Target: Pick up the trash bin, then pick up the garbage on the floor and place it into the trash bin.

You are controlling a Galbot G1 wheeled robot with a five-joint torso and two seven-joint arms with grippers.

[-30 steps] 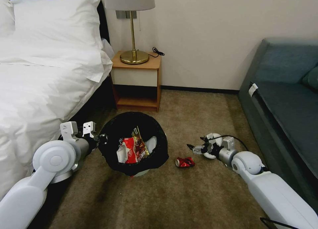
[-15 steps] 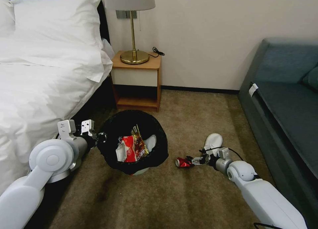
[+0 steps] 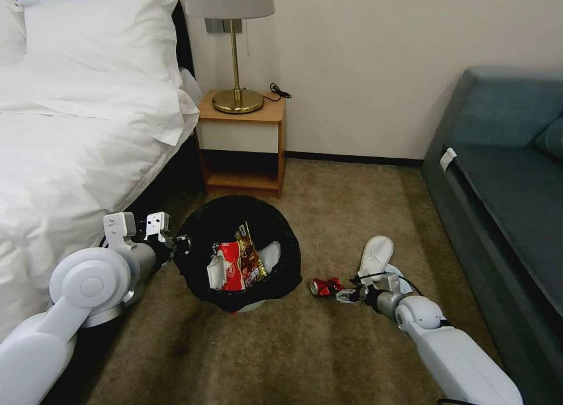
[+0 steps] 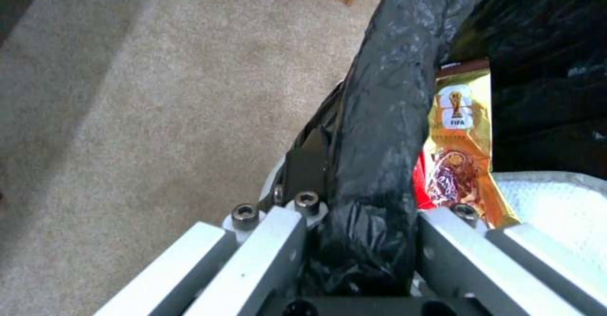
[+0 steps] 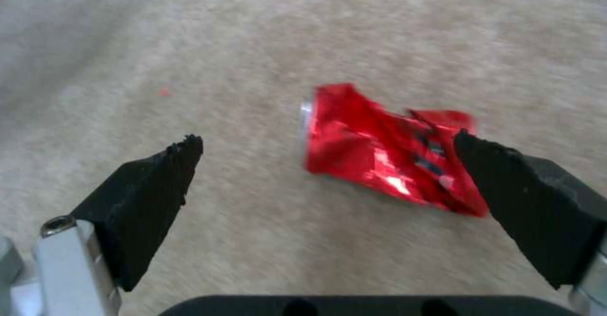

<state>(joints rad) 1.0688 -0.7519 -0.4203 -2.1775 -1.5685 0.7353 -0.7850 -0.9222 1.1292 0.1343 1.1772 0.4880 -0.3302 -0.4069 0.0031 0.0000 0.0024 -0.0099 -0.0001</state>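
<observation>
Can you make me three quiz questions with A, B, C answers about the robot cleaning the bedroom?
1. Where does the crushed can lie?
A. on the carpet between bin and right gripper
B. inside the bin
C. on the bed

2. What colour is the can?
A. green
B. red
C. blue

3. What is the left gripper doing?
A. hanging open over the sofa
B. lifting the lamp
C. clamping the trash bin by its rim

Answers: 1 A, the can lies beside the bin, just ahead of the open right gripper. 2 B, it is shiny red. 3 C, its fingers pinch the black-bagged rim.
</observation>
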